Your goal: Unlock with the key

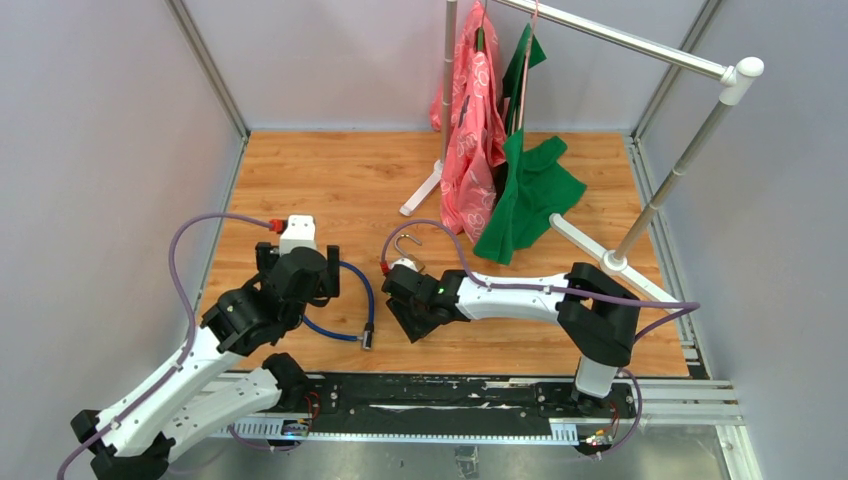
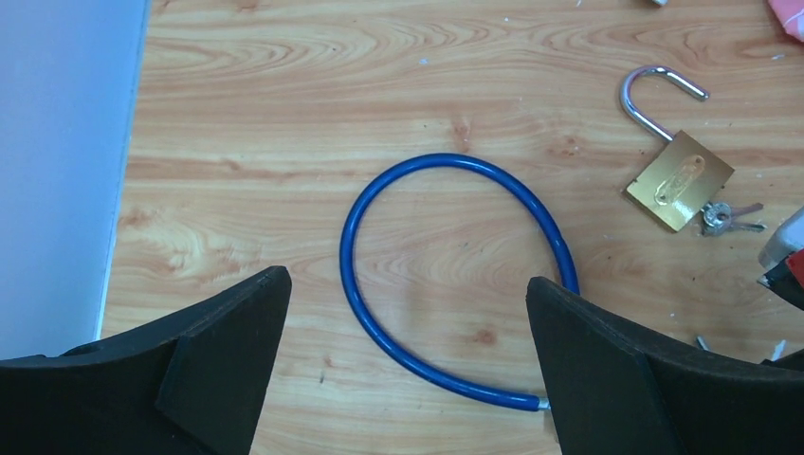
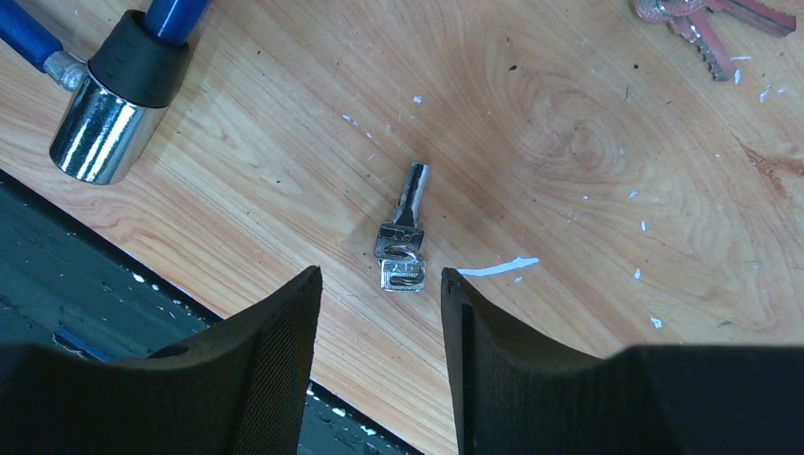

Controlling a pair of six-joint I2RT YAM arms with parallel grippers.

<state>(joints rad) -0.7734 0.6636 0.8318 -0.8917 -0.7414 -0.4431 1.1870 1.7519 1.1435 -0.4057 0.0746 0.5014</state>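
Observation:
A small silver key (image 3: 405, 227) lies flat on the wooden table, just beyond the tips of my right gripper (image 3: 379, 284), which is open with nothing between its fingers. The chrome lock head (image 3: 104, 123) of the blue cable (image 2: 446, 284) lies to the key's upper left. The cable curls in a loop, and its metal-tipped end (image 2: 540, 403) is plugged into the lock head, beside one finger of my left gripper (image 2: 408, 284). That gripper hangs wide open and empty above the loop. In the top view my left gripper (image 1: 298, 275) and right gripper (image 1: 410, 318) flank the cable (image 1: 371, 295).
A brass padlock (image 2: 680, 180) with its shackle swung open lies right of the cable, a bunch of keys (image 2: 725, 218) at its corner. The black rail (image 3: 57, 313) marks the table's near edge. A clothes rack (image 1: 640, 45) with pink and green garments stands at the back right.

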